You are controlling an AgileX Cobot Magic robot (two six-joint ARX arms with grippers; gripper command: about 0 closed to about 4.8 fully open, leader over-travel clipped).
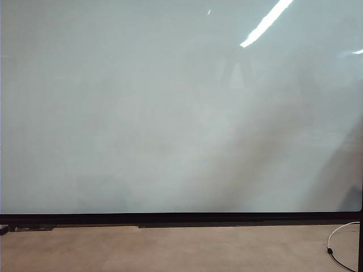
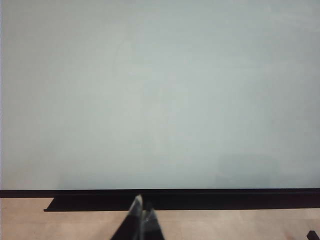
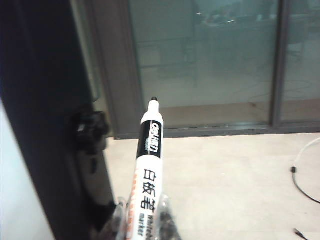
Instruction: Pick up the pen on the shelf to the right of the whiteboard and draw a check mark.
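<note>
Faced the whiteboard, blank across the exterior view. Saw the left gripper low before its black bottom frame, jaws pressed together on nothing. Found the right gripper clenched around the pen, tip pointing toward glass panels, beside the board's dark edge.

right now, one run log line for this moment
right tool shut on pen, off the board's edge | left tool shut, empty, facing whiteboard | check mark not drawn
</note>
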